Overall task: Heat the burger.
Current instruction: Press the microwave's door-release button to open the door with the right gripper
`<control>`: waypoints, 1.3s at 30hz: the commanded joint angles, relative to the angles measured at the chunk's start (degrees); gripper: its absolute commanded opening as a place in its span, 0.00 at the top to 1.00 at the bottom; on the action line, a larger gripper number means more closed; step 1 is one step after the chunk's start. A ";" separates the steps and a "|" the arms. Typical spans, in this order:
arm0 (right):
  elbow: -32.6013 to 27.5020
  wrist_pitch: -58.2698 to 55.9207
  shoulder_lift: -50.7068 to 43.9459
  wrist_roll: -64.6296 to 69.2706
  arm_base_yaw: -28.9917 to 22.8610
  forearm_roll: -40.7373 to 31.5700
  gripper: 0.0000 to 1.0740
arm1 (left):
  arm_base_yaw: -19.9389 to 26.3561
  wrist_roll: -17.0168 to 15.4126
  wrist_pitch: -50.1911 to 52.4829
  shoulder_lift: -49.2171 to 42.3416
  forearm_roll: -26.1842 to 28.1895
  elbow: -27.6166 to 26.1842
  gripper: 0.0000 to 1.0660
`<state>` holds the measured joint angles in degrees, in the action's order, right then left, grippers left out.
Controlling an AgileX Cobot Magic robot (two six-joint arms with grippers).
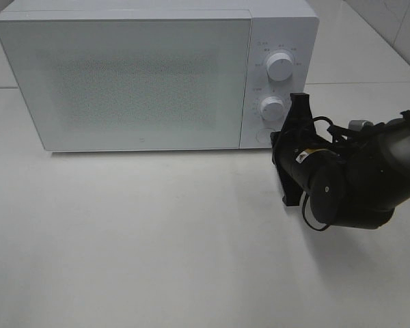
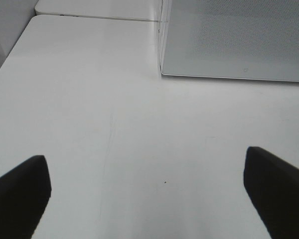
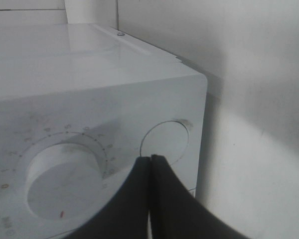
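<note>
Nearest the camera, the white surface (image 1: 157, 239) lay in front of the microwave (image 1: 143, 82). In the left wrist view, the left end effector (image 2: 144, 157) hung over that surface with its two dark fingers (image 2: 20, 191) spread wide apart and nothing between them.

Farther back, on the right side of the high view, the black right arm (image 1: 369, 178) reached in towards the microwave's control panel. The right end effector (image 3: 150, 158) was fully closed, finger against finger, with nothing gripped. Its tips sat at the lower edge of the round button (image 3: 164, 142), just beside the lower dial (image 1: 272, 107). Whether they pressed on the button could not be told.

Behind that, the upper dial (image 1: 280, 66) stood above the lower one, and the microwave door (image 1: 123, 78) was shut flat. The burger showed in none of the views, so where it lay could not be told.
</note>
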<state>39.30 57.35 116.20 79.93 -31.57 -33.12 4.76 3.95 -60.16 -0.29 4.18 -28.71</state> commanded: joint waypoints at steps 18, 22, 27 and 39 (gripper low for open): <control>7.62 -0.69 6.93 0.92 0.17 1.03 1.00 | 0.06 -0.23 0.69 -1.15 0.29 0.23 0.08; 8.31 -0.80 7.28 0.40 0.46 0.92 1.00 | 0.06 -0.23 0.69 -1.15 0.29 0.23 0.08; 9.17 -0.57 7.28 -0.52 0.86 0.80 1.00 | 0.06 -0.23 0.69 -1.15 0.29 0.23 0.08; 10.20 1.26 7.33 -1.89 2.18 -0.46 1.00 | 0.06 -0.23 0.69 -1.15 0.29 0.23 0.08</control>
<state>48.53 55.12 123.82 79.30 -30.14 -33.46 4.76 3.95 -60.16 -0.29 4.18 -28.71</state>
